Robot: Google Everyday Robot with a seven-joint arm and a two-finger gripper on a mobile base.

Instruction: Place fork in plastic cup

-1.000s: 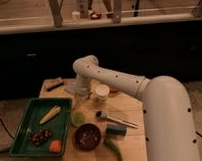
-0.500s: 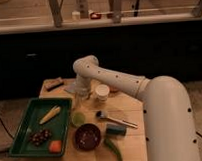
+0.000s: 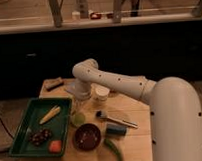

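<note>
The gripper (image 3: 81, 94), whose state I cannot tell, hangs just beyond the plastic cup (image 3: 78, 118) and should best take the fork (image 3: 117, 119), lying right of that cup, by its handle.

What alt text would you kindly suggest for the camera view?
A white robot arm reaches over a wooden table, its tool low beside a white cup, just behind the small yellow-green plastic cup. The fork lies on the table, right of a green tray.

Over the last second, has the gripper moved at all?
Yes, a little. The gripper hangs beside the white cup, just beyond the plastic cup, not quite at the same spot as before.
</note>
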